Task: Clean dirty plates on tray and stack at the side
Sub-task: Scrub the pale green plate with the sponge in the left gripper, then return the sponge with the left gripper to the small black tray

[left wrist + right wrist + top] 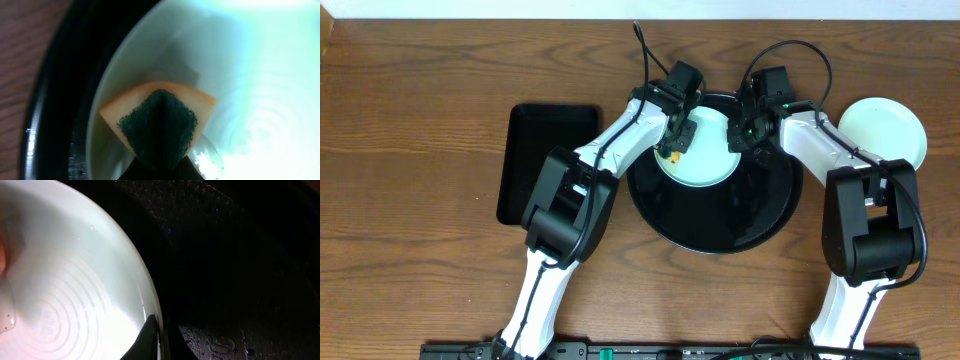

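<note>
The left gripper (160, 174) jaws pinch a wedge-shaped orange sponge (159, 127) (coarse green face) on the glossy, ringed plate (250, 75); the right gripper (160, 342) jaws pinch its rim, over the round black tray (720, 225)

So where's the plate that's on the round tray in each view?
Overhead: plate at top centre, on the tray's far half.
Left wrist: plate fills the right side, with the sponge resting on it.
Right wrist: plate fills the left half.
Shared landmark: the black tray, seen at left in left wrist and at right in right wrist.
</note>
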